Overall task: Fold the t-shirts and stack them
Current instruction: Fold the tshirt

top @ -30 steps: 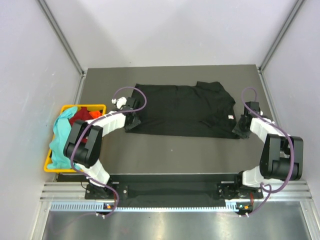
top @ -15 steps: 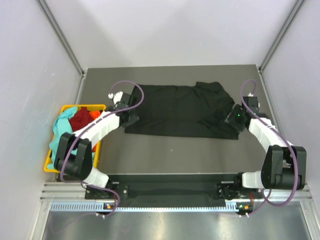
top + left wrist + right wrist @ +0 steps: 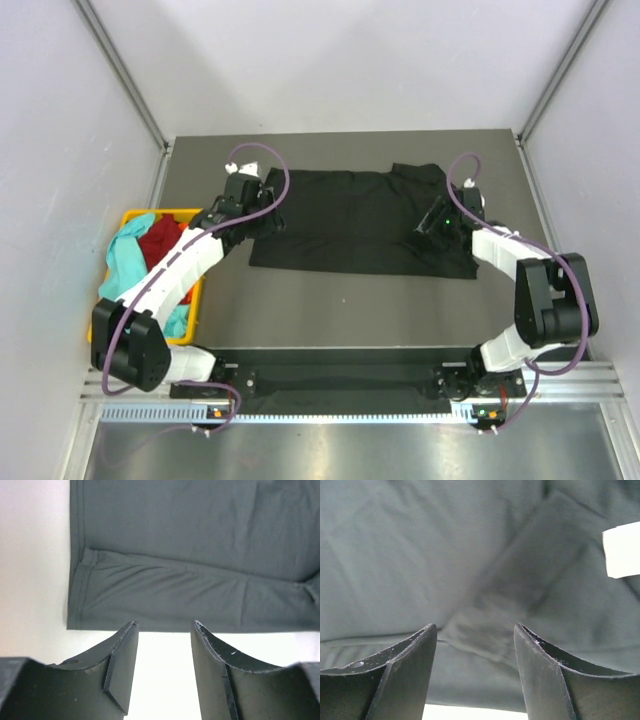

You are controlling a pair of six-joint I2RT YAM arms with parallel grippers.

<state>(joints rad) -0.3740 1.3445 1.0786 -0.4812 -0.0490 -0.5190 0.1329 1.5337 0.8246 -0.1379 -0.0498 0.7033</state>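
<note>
Left fingers (image 3: 120, 666) stand apart with nothing between them, only bare desk (image 3: 340, 300) showing in the gap. They hang at the left end of the black t-shirt (image 3: 345, 220), whose edge (image 3: 190, 555) lies just past their tips with its stitched hem running along the left side. Right fingers (image 3: 547, 677) are spread too, poised over the rumpled right end of the same shirt. Dark folds fill the space between them, but the cloth is not pinched. A white neck label (image 3: 622, 549) shows at the right edge of that wrist view. The black shirt lies spread flat across the middle of the desk, its right end bunched. At the desk's left side sits a yellow basket (image 3: 95, 330) holding a teal t-shirt (image 3: 125, 265) draped over its rim and a red t-shirt (image 3: 160, 238) inside, well apart from the black one.
</note>
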